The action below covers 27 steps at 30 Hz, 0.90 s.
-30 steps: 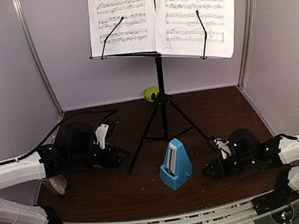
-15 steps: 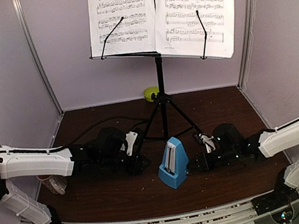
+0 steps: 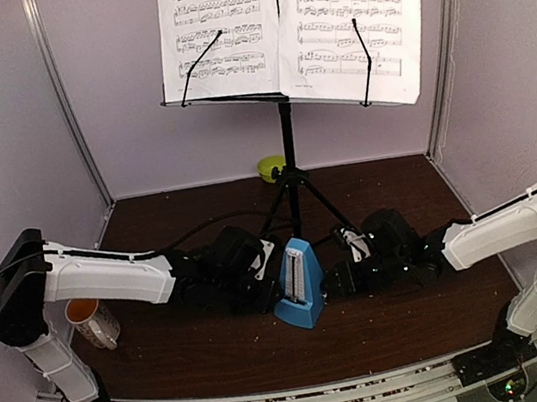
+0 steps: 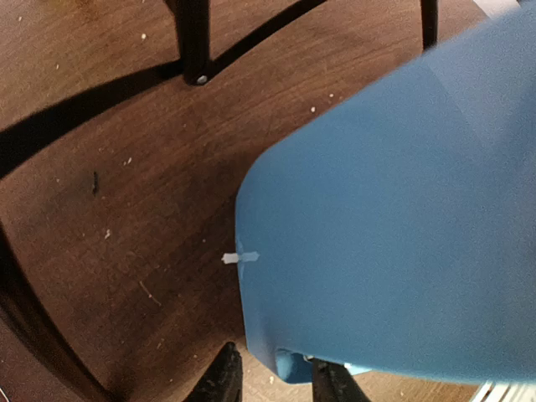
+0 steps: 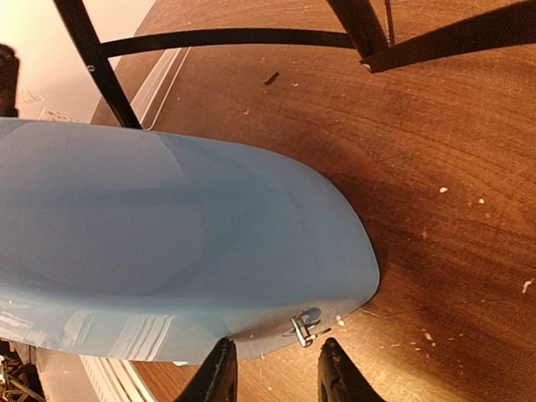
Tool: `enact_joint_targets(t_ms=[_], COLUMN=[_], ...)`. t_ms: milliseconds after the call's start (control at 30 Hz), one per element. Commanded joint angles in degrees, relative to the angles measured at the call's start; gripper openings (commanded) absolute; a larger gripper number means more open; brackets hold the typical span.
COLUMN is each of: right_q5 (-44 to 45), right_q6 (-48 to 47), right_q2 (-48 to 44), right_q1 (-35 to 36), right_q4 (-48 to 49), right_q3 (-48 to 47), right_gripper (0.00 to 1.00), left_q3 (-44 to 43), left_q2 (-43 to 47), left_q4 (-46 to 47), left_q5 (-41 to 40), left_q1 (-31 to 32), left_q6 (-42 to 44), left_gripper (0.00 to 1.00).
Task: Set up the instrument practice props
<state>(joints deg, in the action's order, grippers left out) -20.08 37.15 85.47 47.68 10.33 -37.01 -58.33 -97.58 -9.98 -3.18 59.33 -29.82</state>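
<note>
My left end effector (image 4: 276, 381) and right end effector (image 5: 276, 373) are slightly parted, gripping nothing, flanking the metronome (image 3: 294, 283) on the tabletop (image 3: 399, 192) by the music stand (image 3: 287, 137). I'd push low and evenly so it doesn't tip.

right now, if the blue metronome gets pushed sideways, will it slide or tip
The metronome is tall with a narrow top, so a high push would probably tip it. Its smooth glossy plastic may slide on the wooden table if pushed low.

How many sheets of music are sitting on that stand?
2: the left page and the right page sit side by side on the black music stand. More could be hidden behind them.
</note>
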Motion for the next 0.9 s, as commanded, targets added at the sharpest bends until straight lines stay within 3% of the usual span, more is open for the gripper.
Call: enact_joint_targets(t_ms=[0, 267, 567, 733, 867], right_q5=[1.37, 3.71, 1.14, -0.52, -0.1], right_q6=[-2.26, -6.87, -10.16, -9.15, -10.03], right_q2=[-1.71, -11.49, -22.13, -26.89, -28.18], right_q1=[-1.21, -4.72, -5.67, -5.17, -3.35], right_q4=[-1.42, -8.9, -10.42, -5.79, -3.88], right_q3=[-1.31, 0.16, 4.32, 9.55, 9.98], right_gripper=[0.36, 0.45, 0.76, 0.9, 0.97], left_q3=[-3.52, -1.71, 2.98, 5.98, 1.72], left_q2=[-2.78, -2.64, 3.46, 8.1, 11.81], left_q4=[1.12, 9.57, 16.7, 16.24, 7.07], left_q5=[2.11, 8.6, 7.61, 3.29, -2.86], left_q1=[2.76, 4.26, 4.12, 3.55, 2.9], left_q6=[1.47, 2.1, 2.26, 1.02, 1.36], left_gripper=[0.31, 0.28, 0.29, 0.38, 0.53])
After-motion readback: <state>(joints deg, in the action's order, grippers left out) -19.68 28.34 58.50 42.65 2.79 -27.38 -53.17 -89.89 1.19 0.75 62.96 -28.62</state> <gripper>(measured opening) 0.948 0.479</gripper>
